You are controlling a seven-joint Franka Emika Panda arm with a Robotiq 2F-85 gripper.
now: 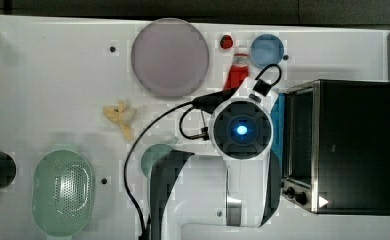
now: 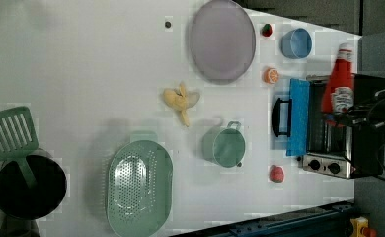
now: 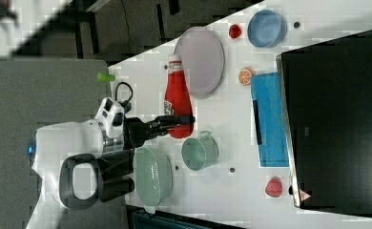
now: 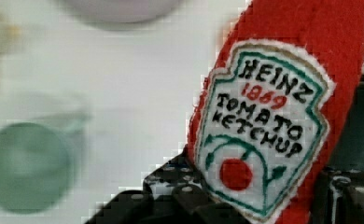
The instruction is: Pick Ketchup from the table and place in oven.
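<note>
Gripper [image 3: 181, 121] is clamping the ketchup bottle [image 3: 177, 98] near its base, holding it lifted off the table [image 3: 232, 143] beside the oven's [image 3: 336, 119] open blue door [image 3: 270, 119], probably so it clears the door before going in.

One ketchup bottle [image 2: 340, 79], one oven [image 1: 339, 146], one plate [image 2: 222, 39], one colander [image 2: 139, 193], one banana [image 2: 181, 100].

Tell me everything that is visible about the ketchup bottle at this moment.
The ketchup bottle is red with a white cap and a white label reading "Heinz 1869 Tomato Ketchup" above a tomato drawing. Its surface looks soft, like felt. The gripper holds its lower part, near the base, and it looks lifted off the table. In the left view it appears in front of the oven.
</note>
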